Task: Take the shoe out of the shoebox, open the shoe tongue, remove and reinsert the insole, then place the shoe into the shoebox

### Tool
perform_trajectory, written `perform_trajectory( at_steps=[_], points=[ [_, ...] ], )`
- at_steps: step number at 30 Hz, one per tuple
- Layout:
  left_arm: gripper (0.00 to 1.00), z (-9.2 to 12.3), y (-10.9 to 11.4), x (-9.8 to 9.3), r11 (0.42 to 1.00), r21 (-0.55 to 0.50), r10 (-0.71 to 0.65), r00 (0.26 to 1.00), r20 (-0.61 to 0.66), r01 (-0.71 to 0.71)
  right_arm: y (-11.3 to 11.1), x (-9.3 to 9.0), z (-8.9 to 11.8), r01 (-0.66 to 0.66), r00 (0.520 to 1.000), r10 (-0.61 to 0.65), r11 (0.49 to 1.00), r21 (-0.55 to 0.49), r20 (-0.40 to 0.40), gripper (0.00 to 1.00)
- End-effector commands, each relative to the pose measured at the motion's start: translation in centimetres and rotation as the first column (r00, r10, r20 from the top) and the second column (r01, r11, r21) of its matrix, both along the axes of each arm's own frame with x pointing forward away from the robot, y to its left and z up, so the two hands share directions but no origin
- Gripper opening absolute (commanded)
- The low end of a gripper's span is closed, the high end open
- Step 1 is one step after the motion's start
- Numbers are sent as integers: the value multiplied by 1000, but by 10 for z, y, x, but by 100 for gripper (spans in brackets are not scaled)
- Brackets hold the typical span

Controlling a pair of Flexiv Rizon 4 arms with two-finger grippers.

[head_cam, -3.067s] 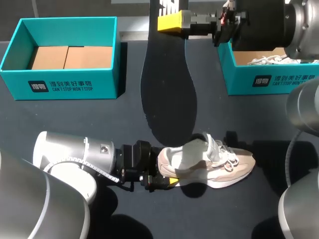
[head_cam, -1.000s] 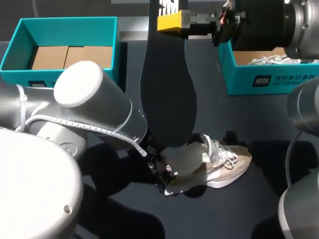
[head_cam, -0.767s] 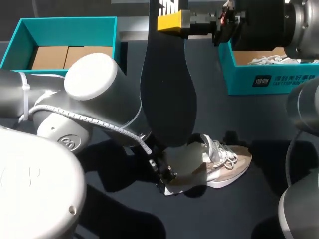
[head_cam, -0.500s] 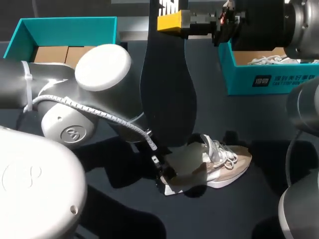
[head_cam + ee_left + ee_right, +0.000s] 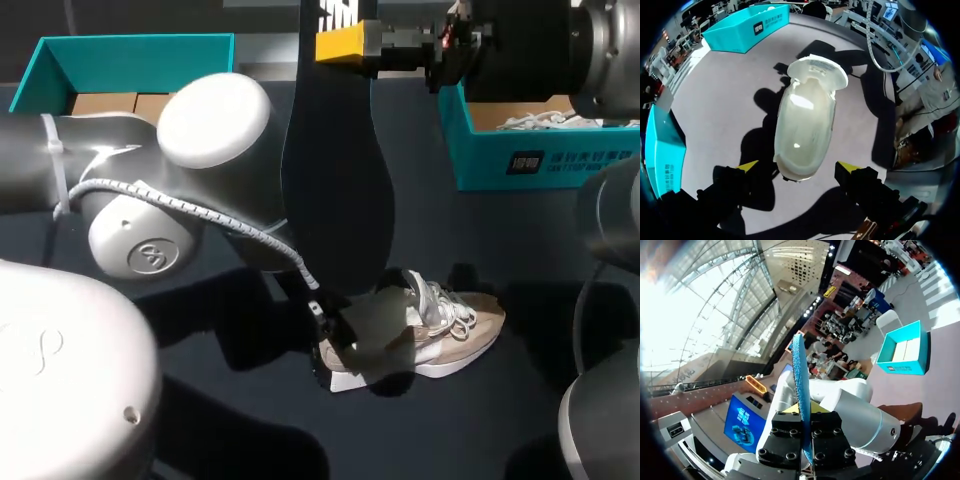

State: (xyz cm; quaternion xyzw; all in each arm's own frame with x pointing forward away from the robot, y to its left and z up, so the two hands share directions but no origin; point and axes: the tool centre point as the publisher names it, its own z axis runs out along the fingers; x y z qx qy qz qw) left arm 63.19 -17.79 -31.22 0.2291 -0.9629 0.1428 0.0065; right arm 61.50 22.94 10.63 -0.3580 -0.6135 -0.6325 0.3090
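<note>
Heel of the beige-and-white laced sneaker [image 5: 440,325] on the dark table [image 5: 520,245] partly hidden behind the left gripper. Left fingers [image 5: 747,166] spread either side of that heel [image 5: 805,125], seemingly not touching. Right fingers [image 5: 345,45] pinching the long dark insole [image 5: 335,200], upright over the sneaker, top cut off. Left teal cardboard shoebox [image 5: 130,45] partly blocked; right teal cardboard shoebox [image 5: 540,160] beside the right arm.

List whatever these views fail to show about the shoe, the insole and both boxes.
- Head view: the left arm covers most of the left shoebox.
- Head view: shadow darkens the opening of the shoe; whether the insole's tip is inside cannot be told.
- Head view: the right arm and the picture's edge cut off the right shoebox; its white contents are unclear.
- Right wrist view: the insole shows only edge-on in the right gripper.
</note>
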Motion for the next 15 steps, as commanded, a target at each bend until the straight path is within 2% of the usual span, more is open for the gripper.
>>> perform_trajectory(
  at_steps=[1, 6, 15],
  points=[
    [100, 0, -6, 14, 999, 29, -23, 999, -30, 24, 5, 2, 1, 1, 1000, -1, 1000, -1, -2, 0],
    [100, -3, -17, 29, 995, 70, -61, 997, -57, 65, 5, 2, 1, 1, 1000, -1, 1000, -1, -2, 0],
    [100, -17, -37, 50, 991, 63, -112, 992, -61, 116, 5, 2, 1, 1, 1000, -1, 1000, -1, -2, 0]
  ],
)
